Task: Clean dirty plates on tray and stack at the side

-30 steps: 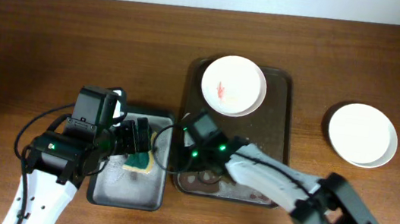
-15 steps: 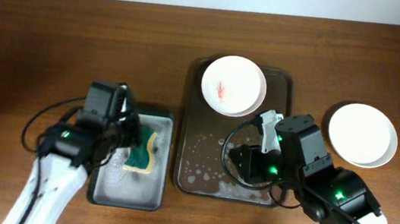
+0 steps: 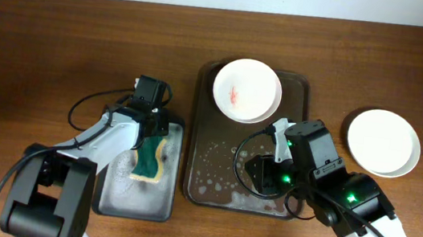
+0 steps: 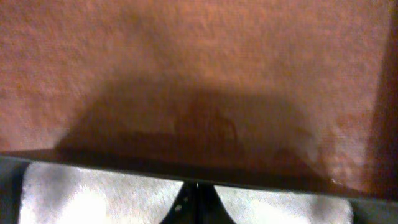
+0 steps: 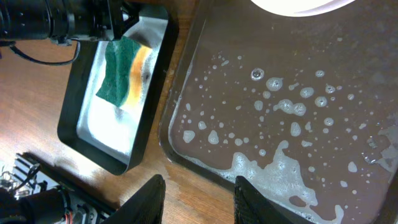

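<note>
A white plate (image 3: 247, 90) with a small red smear lies at the far end of the dark brown tray (image 3: 295, 129); its rim shows in the right wrist view as the plate (image 5: 292, 5). A second plate (image 3: 383, 142), plain white, rests on the table to the right. My right gripper (image 3: 255, 175) hovers over the sudsy tray (image 5: 323, 124), and the gripper (image 5: 200, 199) is open with nothing between its fingers. My left gripper (image 3: 155, 126) is shut and empty at the far rim of the grey sponge tray; its tips (image 4: 198, 200) are pressed together.
The grey sponge tray (image 3: 113, 195) sits left of the brown tray and holds a green and yellow sponge (image 3: 148, 162), also seen as the sponge (image 5: 123, 71). Soap foam covers the brown tray's near half. My left arm's base stands at the front left.
My left gripper has closed and moved from the sponge to the sponge tray's far rim; the sponge lies free. My right arm drew back from the tray's front left toward the right.
</note>
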You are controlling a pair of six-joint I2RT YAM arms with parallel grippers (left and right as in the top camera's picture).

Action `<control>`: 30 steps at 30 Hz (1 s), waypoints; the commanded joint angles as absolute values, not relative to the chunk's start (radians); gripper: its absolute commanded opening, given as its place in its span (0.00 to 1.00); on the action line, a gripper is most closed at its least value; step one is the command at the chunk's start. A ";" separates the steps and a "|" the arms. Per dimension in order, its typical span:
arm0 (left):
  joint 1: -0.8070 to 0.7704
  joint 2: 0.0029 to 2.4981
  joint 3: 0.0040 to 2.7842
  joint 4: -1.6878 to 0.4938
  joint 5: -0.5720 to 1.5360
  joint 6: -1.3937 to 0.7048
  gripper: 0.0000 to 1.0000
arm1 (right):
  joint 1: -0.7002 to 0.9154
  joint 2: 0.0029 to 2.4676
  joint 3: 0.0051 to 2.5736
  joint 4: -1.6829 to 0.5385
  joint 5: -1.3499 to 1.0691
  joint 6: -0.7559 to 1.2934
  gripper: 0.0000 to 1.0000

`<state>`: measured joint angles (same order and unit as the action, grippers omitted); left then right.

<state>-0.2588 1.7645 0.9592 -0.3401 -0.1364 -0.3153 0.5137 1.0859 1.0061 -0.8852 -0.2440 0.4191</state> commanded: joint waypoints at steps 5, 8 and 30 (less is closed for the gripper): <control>-0.253 1.814 0.954 -0.107 -0.207 -0.221 0.00 | 0.510 1.089 1.014 -0.883 -0.226 0.415 0.38; -0.250 1.817 0.955 -0.015 -0.245 -0.165 0.00 | 0.510 1.089 1.014 -0.884 -0.223 0.415 0.37; -0.257 1.095 1.091 -0.890 0.150 -0.166 0.52 | 0.609 1.462 0.756 -0.706 -0.223 0.310 0.14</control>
